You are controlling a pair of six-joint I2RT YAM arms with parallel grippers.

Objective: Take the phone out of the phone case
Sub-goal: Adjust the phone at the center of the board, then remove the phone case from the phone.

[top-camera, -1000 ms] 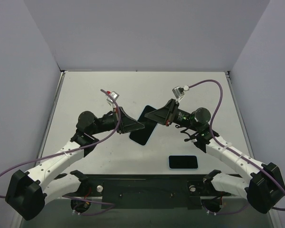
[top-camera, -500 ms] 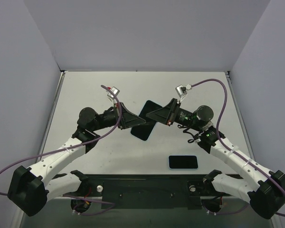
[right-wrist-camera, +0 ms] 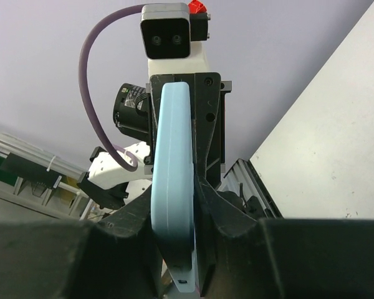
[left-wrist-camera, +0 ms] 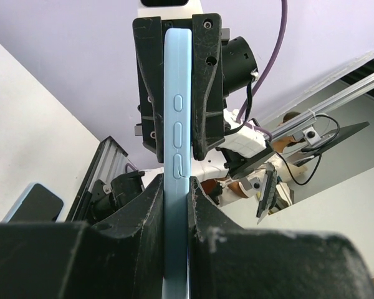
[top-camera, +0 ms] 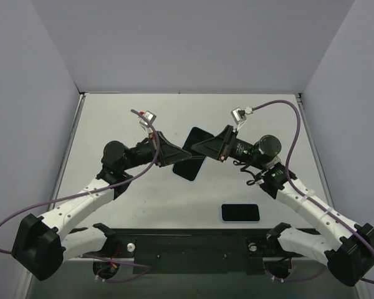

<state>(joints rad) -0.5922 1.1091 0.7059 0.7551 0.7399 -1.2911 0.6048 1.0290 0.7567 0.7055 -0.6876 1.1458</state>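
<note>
Top external view: the phone point(top-camera: 187, 169), not yet out of its blue phone case point(left-wrist-camera: 176, 124), hangs above the table point(top-camera: 112, 118) between left gripper point(left-wrist-camera: 176, 198) and right gripper point(right-wrist-camera: 172, 208), both pinching its edges; if you pull unevenly, one pinch could slip and drop it.

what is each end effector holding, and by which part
Both hold the same blue-cased phone: the left end effector pinches one side, the right end effector the opposite side, fingers on its flat faces.

Left claw point(left-wrist-camera: 176, 190) clamps pale-blue phone case point(left-wrist-camera: 176, 93) edge-on; right claw point(left-wrist-camera: 176, 152) grips far end.
</note>
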